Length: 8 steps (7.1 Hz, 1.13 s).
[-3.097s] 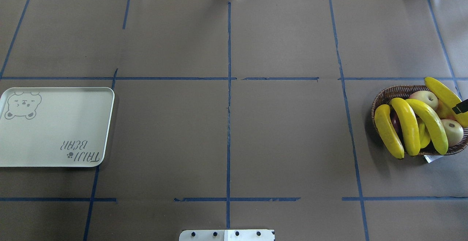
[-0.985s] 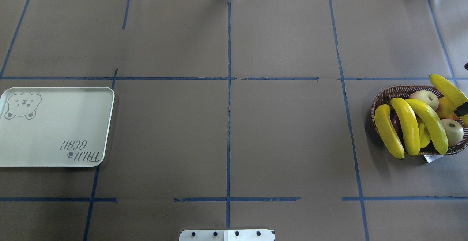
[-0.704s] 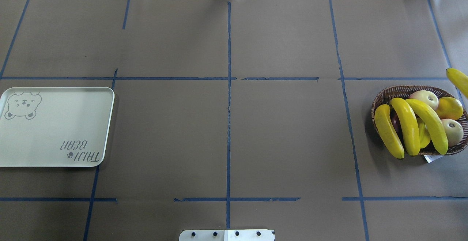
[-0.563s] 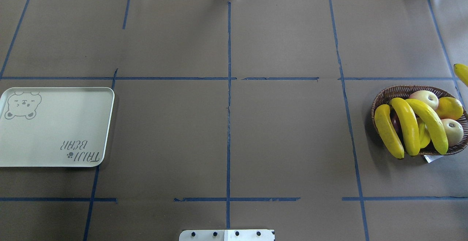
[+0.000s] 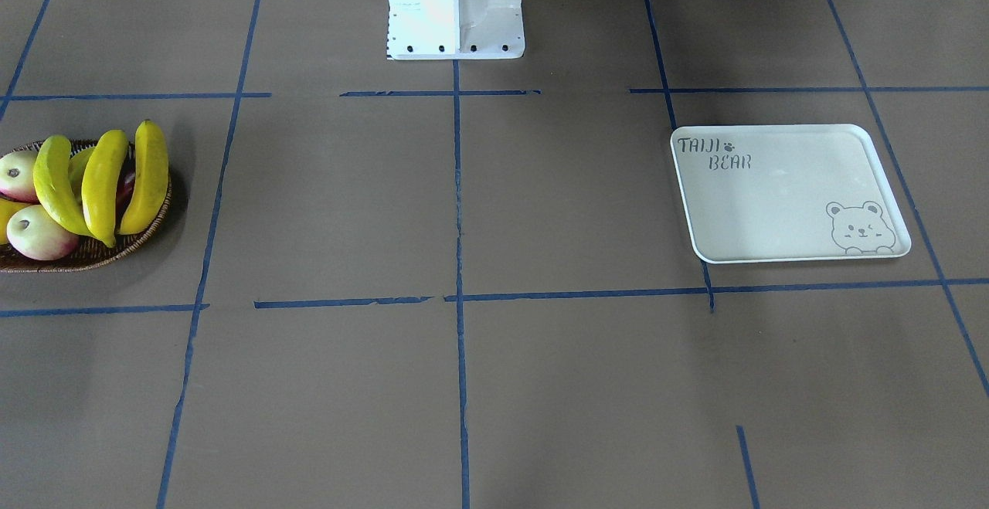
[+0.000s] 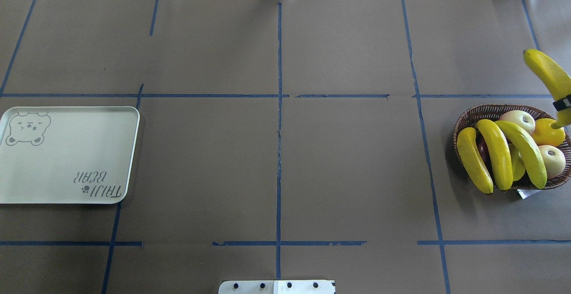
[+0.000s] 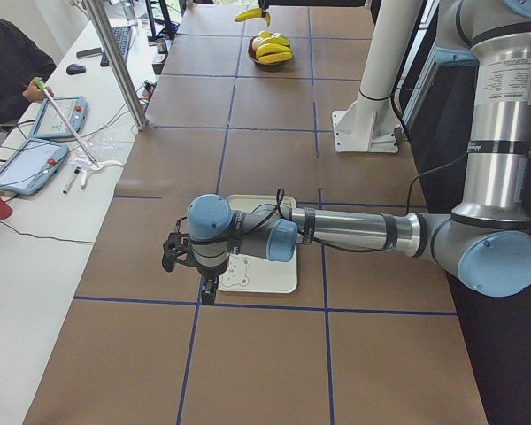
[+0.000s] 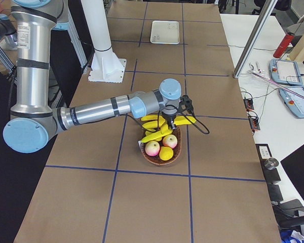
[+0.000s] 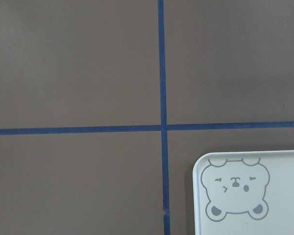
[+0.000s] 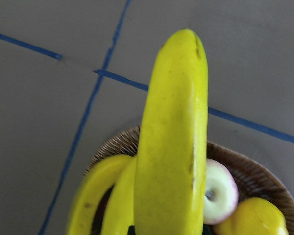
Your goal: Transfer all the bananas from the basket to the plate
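Brown paper covers the tabletop (image 6: 348,160), and blue tape lines (image 6: 279,151) cut it into large squares. The basket (image 6: 468,118) sits at the robot's right end. Three bananas (image 6: 498,153) lie side by side across it, with pale apples (image 6: 517,120) and an orange-yellow fruit (image 6: 546,132) packed behind them. Just above the basket's rim, clear of the other fruit, hangs the lifted banana (image 6: 548,73), clamped in the right tool (image 8: 171,121). The plate (image 6: 67,160) lies well apart from the basket, at the opposite end of the tabletop. The left tool (image 7: 205,282) hangs over the plate's bear-face corner, and whether its jaws are apart or together I cannot tell. A white pedestal (image 5: 456,7) stands between basket and plate, at the robot's edge. Past the basket, away from the robot, runs a white side table (image 8: 253,45) carrying handheld control screens (image 8: 289,71) and cables. A person's dark sleeve (image 7: 9,66) reaches over it.
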Each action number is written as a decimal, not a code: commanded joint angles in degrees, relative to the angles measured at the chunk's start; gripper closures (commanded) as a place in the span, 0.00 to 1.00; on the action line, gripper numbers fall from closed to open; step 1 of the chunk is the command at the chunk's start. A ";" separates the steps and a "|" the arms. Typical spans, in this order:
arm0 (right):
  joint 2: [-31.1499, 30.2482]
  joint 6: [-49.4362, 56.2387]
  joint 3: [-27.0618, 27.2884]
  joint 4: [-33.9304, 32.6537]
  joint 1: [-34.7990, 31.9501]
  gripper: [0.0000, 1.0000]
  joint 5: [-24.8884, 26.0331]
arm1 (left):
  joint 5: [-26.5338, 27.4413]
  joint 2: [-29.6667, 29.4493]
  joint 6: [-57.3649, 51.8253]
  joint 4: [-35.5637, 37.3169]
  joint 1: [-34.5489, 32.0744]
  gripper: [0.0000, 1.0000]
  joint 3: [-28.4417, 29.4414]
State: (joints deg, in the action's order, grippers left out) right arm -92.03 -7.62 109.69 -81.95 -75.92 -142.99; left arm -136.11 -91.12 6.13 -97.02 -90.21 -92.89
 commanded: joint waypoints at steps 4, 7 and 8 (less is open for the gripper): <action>27.65 -45.50 -0.09 1.09 18.49 1.00 -3.09 | -8.36 -9.84 37.48 -13.97 9.35 0.00 -2.21; 35.23 -54.76 1.14 1.27 29.04 1.00 6.03 | -9.79 -20.74 59.53 -16.86 22.13 0.00 -3.17; 37.08 -56.87 1.49 3.53 32.56 1.00 11.02 | -9.70 -21.99 66.83 -21.06 23.23 0.00 -3.26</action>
State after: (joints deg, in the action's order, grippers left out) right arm -57.47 -61.52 110.73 -80.14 -47.60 -137.02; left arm -145.81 -110.70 64.02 -114.21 -69.92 -95.85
